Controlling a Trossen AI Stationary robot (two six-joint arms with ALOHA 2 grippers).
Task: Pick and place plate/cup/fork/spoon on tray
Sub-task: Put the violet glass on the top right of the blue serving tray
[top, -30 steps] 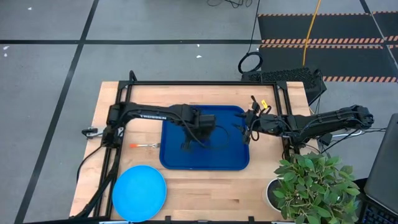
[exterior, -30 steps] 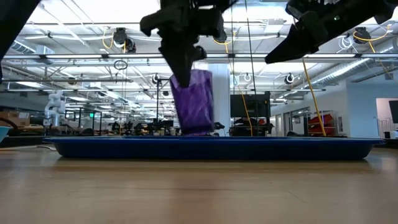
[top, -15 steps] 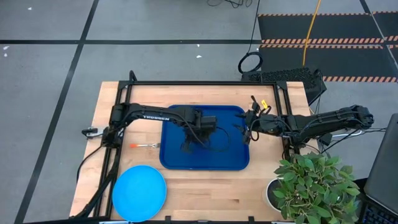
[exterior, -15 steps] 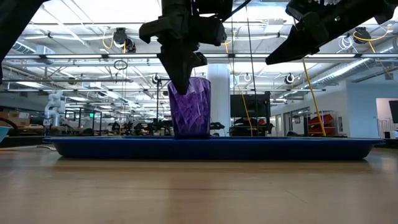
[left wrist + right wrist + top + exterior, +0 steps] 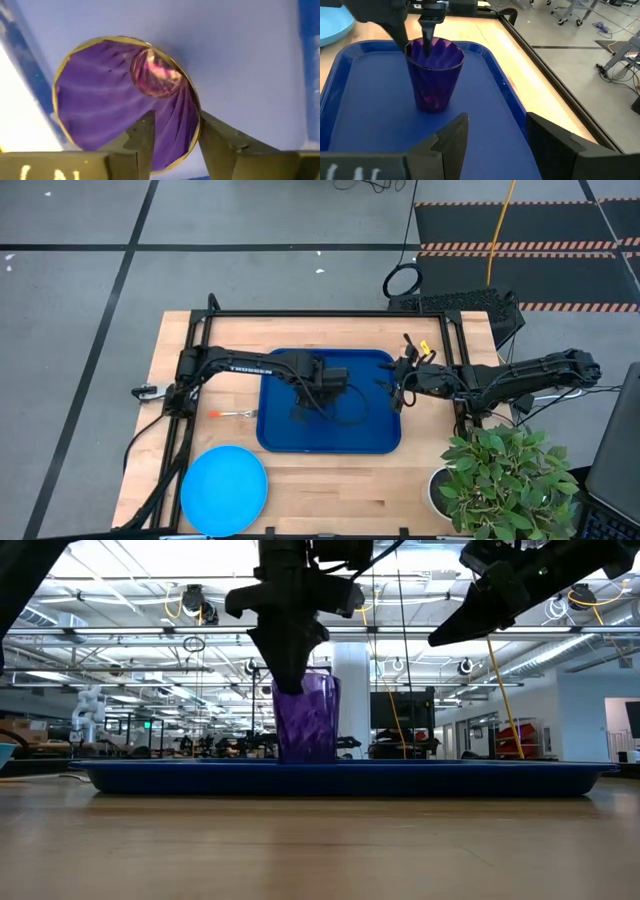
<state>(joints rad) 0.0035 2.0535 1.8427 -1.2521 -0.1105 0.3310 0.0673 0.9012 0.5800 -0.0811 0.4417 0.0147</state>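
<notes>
Left gripper [image 5: 303, 413]: over tray centre, fingers astride the rim of the small dark purple cup [image 5: 306, 718], one inside, one outside. Cup: upright on the large dark-blue rectangular tray [image 5: 375, 435]. Right gripper [image 5: 397, 394]: at 3 o'clock of the cup, fingers parted, empty. Round sky-blue plate [image 5: 224, 488]: on the table at 7 o'clock, off the tray. Orange-handled fork [image 5: 233, 413]: 9 o'clock, beside the tray.

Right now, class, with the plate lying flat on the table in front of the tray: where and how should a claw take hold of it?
Judging by its pose, take the plate by its rim, coming down from above at the edge nearest the tray. It lies flat on the wood, round and shallow, so only the thin raised edge offers something to pinch. The left claw, now at the cup, is the nearer one.
</notes>
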